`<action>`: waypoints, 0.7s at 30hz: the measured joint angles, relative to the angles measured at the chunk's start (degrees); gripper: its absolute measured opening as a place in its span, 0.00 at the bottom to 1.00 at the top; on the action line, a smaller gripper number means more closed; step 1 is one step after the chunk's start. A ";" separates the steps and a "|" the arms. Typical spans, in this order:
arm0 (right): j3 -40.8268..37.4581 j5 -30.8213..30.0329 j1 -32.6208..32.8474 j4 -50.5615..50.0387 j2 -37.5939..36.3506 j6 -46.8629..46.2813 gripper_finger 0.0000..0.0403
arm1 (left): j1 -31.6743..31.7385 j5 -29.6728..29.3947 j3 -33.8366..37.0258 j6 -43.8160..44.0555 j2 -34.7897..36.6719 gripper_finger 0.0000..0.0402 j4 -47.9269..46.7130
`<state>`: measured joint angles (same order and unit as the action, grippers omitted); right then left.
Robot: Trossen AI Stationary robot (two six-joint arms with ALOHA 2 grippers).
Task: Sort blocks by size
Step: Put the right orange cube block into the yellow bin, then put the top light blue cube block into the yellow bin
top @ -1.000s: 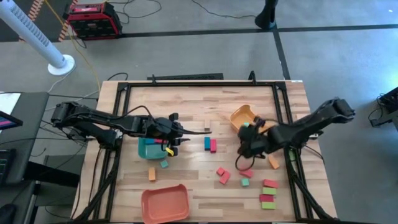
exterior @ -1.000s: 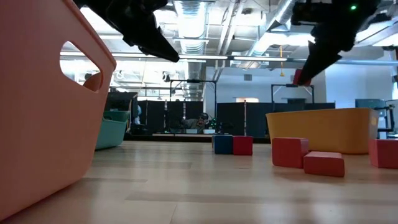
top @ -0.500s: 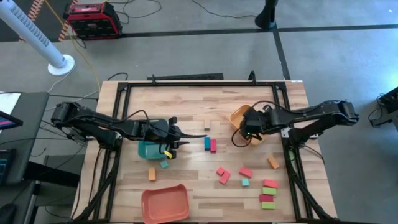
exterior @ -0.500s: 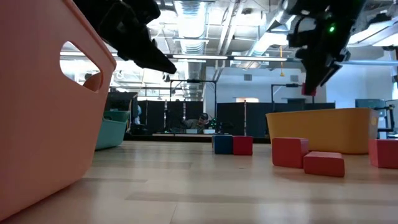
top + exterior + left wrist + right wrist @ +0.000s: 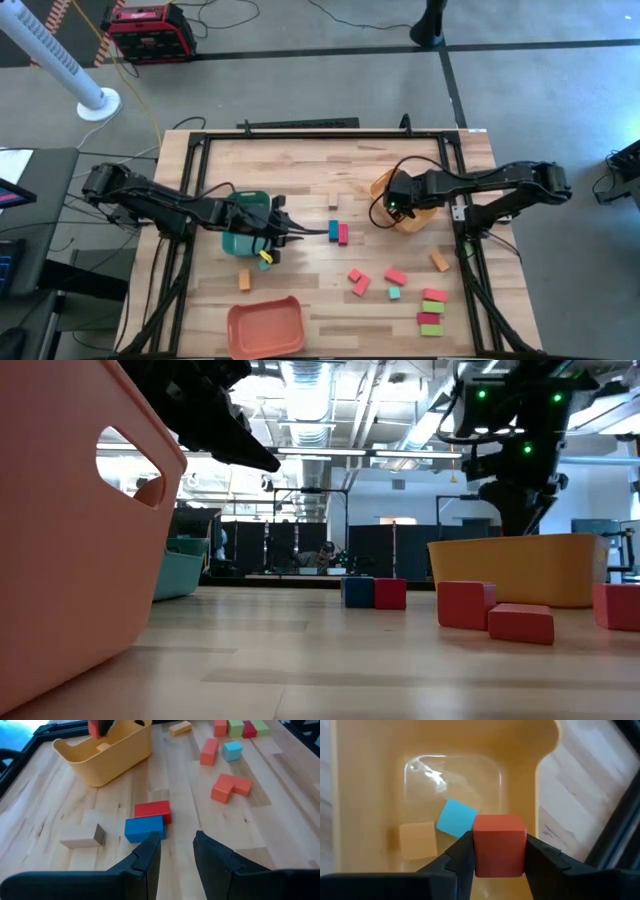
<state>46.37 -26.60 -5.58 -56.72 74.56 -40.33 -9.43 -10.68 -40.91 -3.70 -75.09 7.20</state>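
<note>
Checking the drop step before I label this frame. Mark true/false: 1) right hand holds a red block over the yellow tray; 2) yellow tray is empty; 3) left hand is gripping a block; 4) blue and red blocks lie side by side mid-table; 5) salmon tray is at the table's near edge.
1) True: the right hand grips a red block above the yellow tray.
2) False: it holds a light blue block and an orange block.
3) False: the left hand has nothing between its fingers.
4) True: blue block touches red block.
5) True: salmon tray.
</note>
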 joint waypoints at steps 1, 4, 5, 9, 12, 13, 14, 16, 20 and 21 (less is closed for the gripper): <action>-0.24 0.14 -0.20 0.26 0.00 0.10 0.43 | -0.29 0.00 0.00 -0.14 0.00 0.27 -0.02; -1.04 1.00 -0.31 1.03 0.00 0.35 0.46 | -0.59 0.02 0.00 -0.20 0.00 0.27 0.09; -1.25 1.06 -0.31 1.31 0.00 0.36 0.46 | -0.57 0.02 0.00 -0.48 0.00 0.27 0.19; -1.72 1.37 -0.31 1.41 0.00 0.47 0.46 | -0.53 0.00 0.00 -1.79 0.00 0.27 0.31; -1.72 1.37 -0.29 2.09 0.00 0.43 0.45 | -0.53 0.00 0.00 -1.60 0.00 0.27 0.33; -1.72 1.36 -0.16 2.11 0.00 0.41 0.45 | -0.53 0.00 0.00 -1.56 0.00 0.27 0.31; -1.72 1.35 -0.04 2.09 0.00 0.41 0.45 | -0.53 0.00 0.00 -1.42 0.00 0.27 0.31; -1.72 1.35 -0.05 2.09 0.00 0.43 0.45 | -0.53 0.00 0.00 -1.13 0.00 0.27 0.29; -1.72 1.30 -0.05 2.12 0.00 0.77 0.48 | -0.53 0.00 0.00 -1.00 0.00 0.27 0.29; -1.72 1.30 -0.05 2.15 0.00 1.04 0.48 | -0.53 0.00 0.00 -1.01 0.00 0.27 0.29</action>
<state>44.64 -25.31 -5.63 -54.58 74.56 -39.29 -9.96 -10.68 -40.91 -4.71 -75.09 7.49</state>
